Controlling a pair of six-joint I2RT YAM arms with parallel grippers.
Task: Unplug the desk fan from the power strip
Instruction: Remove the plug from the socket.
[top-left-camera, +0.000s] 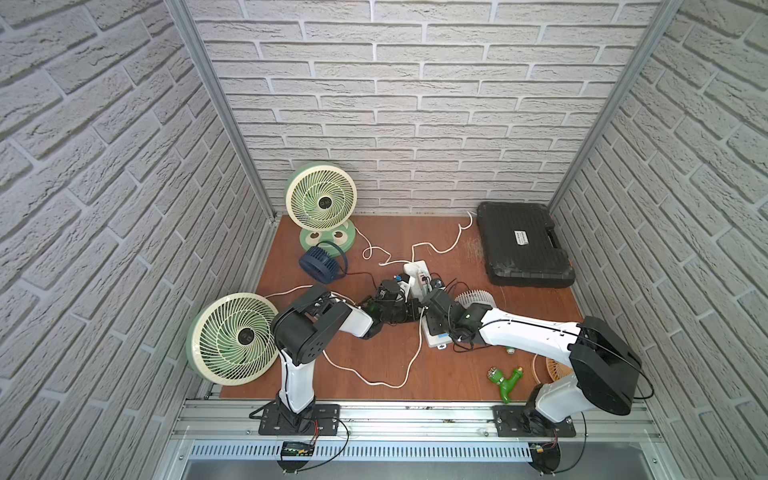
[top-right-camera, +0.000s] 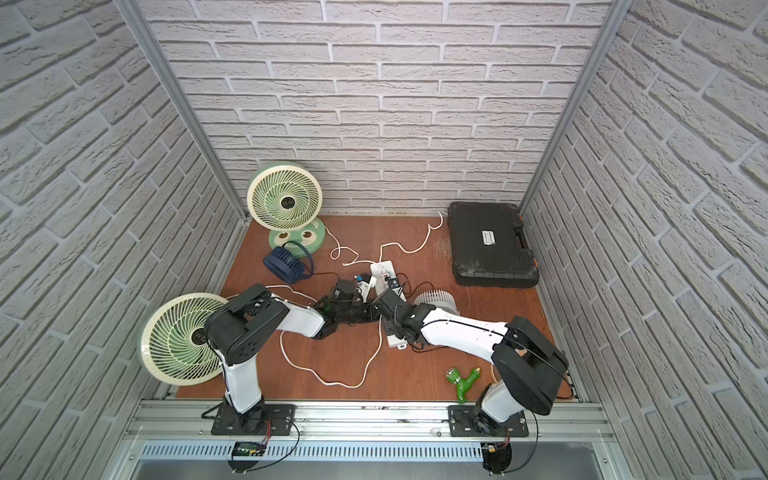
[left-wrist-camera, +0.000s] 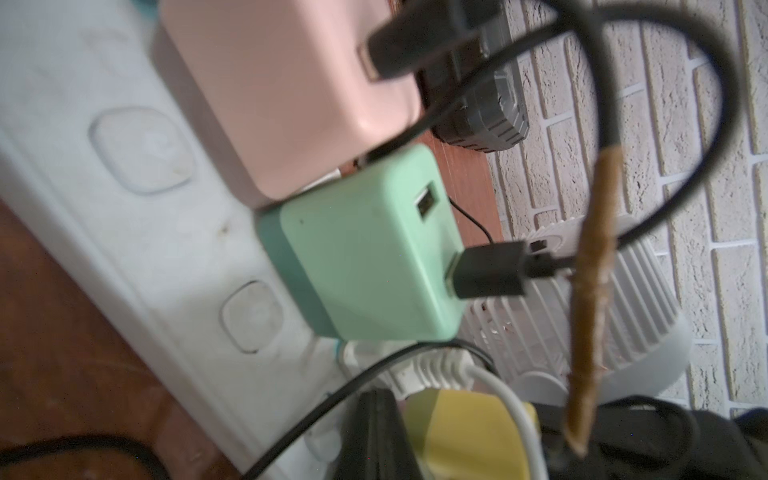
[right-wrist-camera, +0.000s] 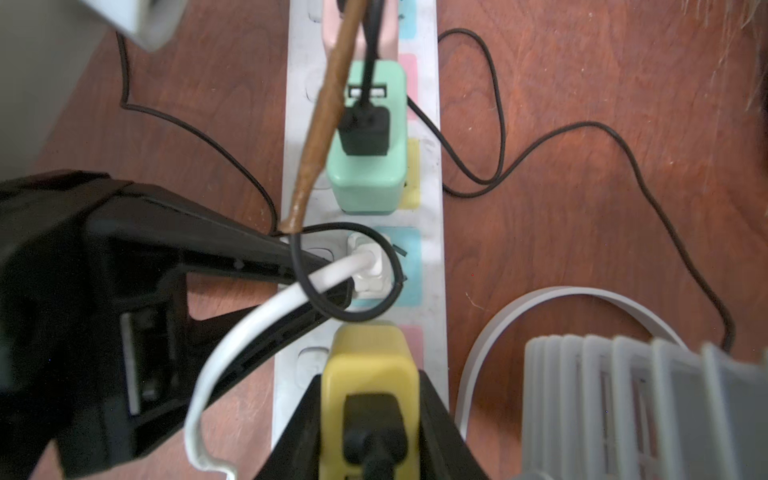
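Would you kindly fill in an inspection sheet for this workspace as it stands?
Surface: brown wooden board.
Job's things: power strip mid-board, carrying pink adapter, green adapter, white plug and yellow adapter; back green fan, near green fan, navy fan, white fan.
Clutter: black case, green tap fitting.
Grippers: left gripper shut, tips at the white plug; right gripper closed on the yellow adapter.
Cables: white cords trail across the board; thin black leads tangle round the strip.
Surroundings: brick-pattern walls; aluminium rail in front.
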